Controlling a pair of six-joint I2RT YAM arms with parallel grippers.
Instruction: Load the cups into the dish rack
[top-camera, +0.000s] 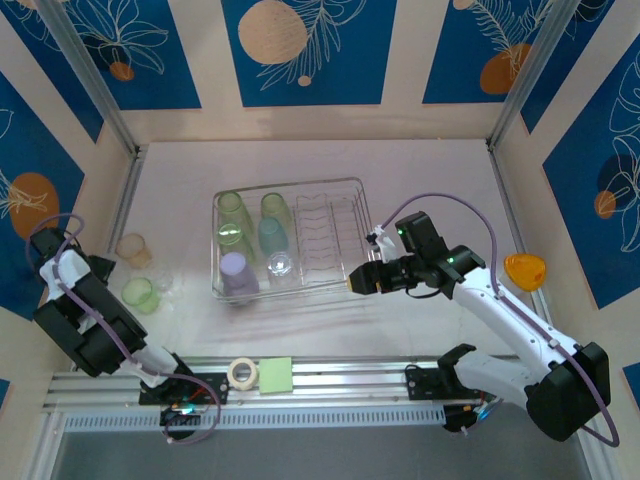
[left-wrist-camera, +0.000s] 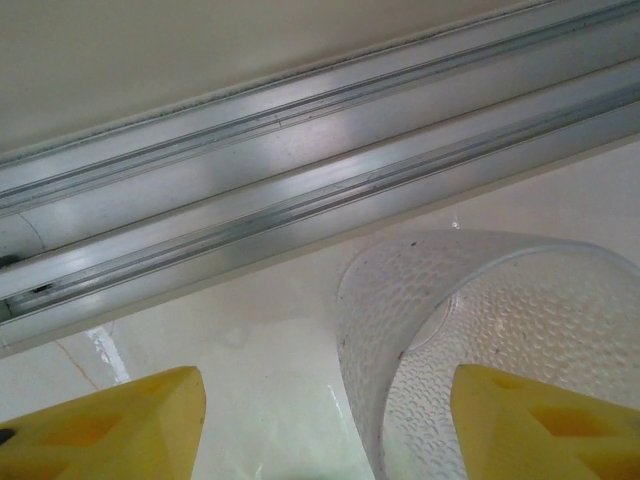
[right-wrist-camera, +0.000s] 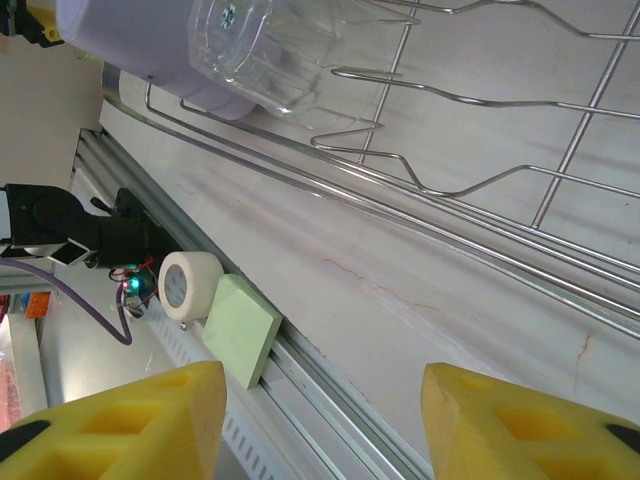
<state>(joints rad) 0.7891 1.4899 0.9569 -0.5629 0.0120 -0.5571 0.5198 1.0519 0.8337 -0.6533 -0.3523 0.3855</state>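
Note:
The silver wire dish rack (top-camera: 340, 215) stands mid-table. In it are three light green cups (top-camera: 232, 210), a teal cup (top-camera: 271, 236), a lavender cup (top-camera: 237, 276) and a clear cup (top-camera: 281, 265). Left of the rack, a pale peach cup (top-camera: 133, 248) and a green cup (top-camera: 140, 294) stand on the table. My left gripper (left-wrist-camera: 325, 390) is open, straddling the wall of a clear textured cup (left-wrist-camera: 400, 300), with one finger inside the cup and the other outside it. My right gripper (top-camera: 352, 281) (right-wrist-camera: 322, 400) is open and holds nothing, well above the table by the rack's near right corner.
An orange dome-shaped piece (top-camera: 525, 270) lies at the right. A white tape roll (top-camera: 242, 372) (right-wrist-camera: 188, 285) and a green pad (top-camera: 275, 375) (right-wrist-camera: 242, 328) sit on the near rail. An aluminium rail (left-wrist-camera: 300, 180) runs just left of the clear cup.

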